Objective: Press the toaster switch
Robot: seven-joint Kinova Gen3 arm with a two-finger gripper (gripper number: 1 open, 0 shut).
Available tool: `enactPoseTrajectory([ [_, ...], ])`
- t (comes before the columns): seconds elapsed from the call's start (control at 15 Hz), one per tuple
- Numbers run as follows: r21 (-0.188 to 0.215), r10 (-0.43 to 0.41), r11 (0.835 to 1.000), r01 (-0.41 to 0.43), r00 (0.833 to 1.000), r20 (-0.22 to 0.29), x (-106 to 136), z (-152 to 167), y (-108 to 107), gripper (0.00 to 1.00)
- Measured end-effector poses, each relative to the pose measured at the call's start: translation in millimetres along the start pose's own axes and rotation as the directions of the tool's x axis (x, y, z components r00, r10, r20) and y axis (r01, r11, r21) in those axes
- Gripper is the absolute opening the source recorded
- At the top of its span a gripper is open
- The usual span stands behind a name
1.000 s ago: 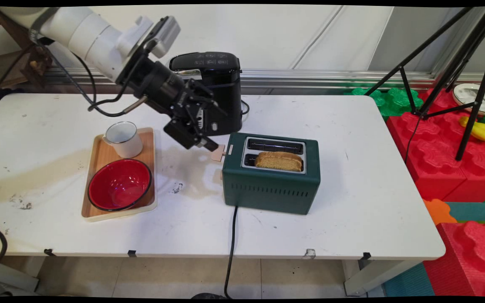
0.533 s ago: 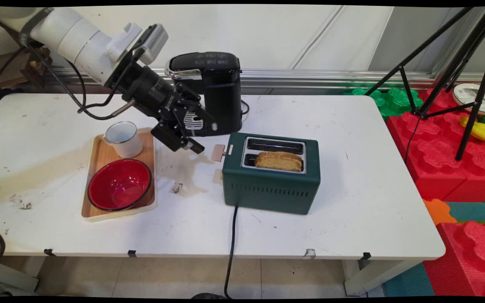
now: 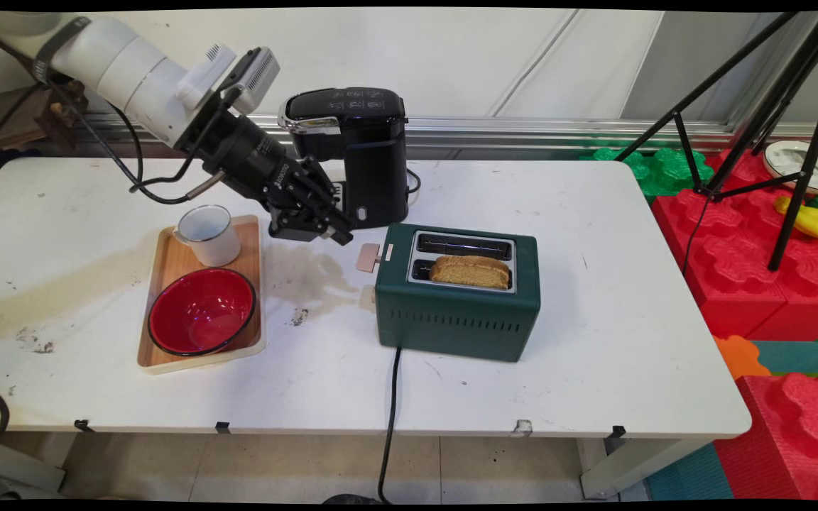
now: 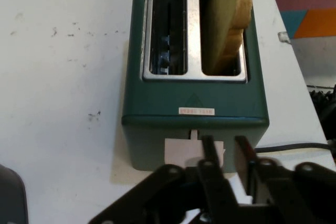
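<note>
A dark green two-slot toaster (image 3: 459, 312) (image 4: 194, 98) stands mid-table with a slice of toast (image 3: 471, 271) (image 4: 228, 19) sticking up from its near slot; the other slot is empty. Its tan lever (image 3: 368, 257) (image 4: 181, 151) juts from the left end. My gripper (image 3: 334, 233) (image 4: 226, 148) hovers just up and left of that lever, apart from it, pointing at it. The fingers are shut with only a thin slit between them and hold nothing.
A black coffee machine (image 3: 363, 152) stands right behind the gripper. Left of it, a wooden tray (image 3: 167, 266) carries a white mug (image 3: 206, 234) and a red bowl (image 3: 202, 311). The toaster's cable (image 3: 389, 411) runs off the front edge. A tripod (image 3: 771, 106) and red foam blocks (image 3: 757, 262) stand right of the table.
The gripper has drawn back up and to the left from the toaster's lever, which it touched a second ago. Toaster, lever and toast look unmoved.
</note>
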Motion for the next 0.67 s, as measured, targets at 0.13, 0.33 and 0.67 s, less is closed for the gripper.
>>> enactPoseTrajectory([
  [0.13,0.000,-0.006,1.000,0.006,1.000,0.002,-1,3,-1,0.00],
  [0.33,0.002,-0.014,1.000,0.014,1.000,0.005,-1,9,-3,0.00],
  [0.67,-0.006,-0.019,1.000,0.019,1.000,0.013,-2,25,-9,0.00],
])
